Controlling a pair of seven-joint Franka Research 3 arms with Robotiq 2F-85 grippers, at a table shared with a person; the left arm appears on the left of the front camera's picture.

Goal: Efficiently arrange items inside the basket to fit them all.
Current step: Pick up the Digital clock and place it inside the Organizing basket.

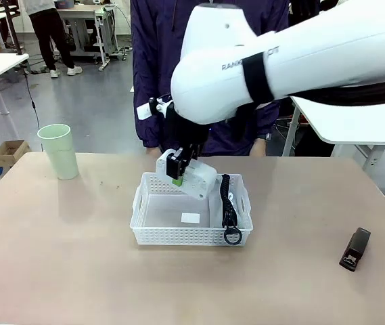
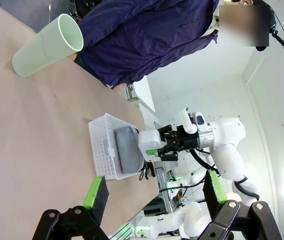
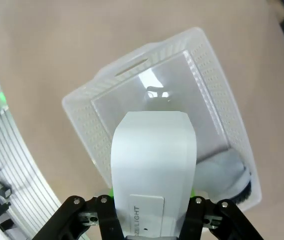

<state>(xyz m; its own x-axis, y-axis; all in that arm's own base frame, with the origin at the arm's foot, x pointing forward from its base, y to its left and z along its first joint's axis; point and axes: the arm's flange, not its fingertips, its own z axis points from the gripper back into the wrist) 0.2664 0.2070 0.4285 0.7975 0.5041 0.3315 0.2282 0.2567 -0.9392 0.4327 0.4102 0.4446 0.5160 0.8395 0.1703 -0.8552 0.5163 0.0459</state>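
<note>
Right gripper [image 1: 178, 175] holds the white box [image 1: 200, 180] over the basket [image 1: 178, 235], which has 1 item inside.
Pale green cup [image 1: 58, 150] stands upright near the table's [image 1: 77, 271] far-left corner. Left gripper [image 2: 155, 192] is wide and empty. The box hangs tilted above the basket's far wall. Grey pouch [image 1: 228, 200] stands on edge along the basket's right wall. Black stapler [image 1: 355, 248] lies near the table's right edge.

Basket [image 1: 191, 227] is parked mid-table [image 1: 77, 271]. Pouch [image 2: 128, 150] is tucked inside along its 3 o'clock wall. Box [image 1: 199, 179] is hung in the air over the 12 o'clock rim. Cup [image 1: 59, 150] is found out at 10 o'clock, stapler [image 1: 355, 248] well off at 4, both on the table.
</note>
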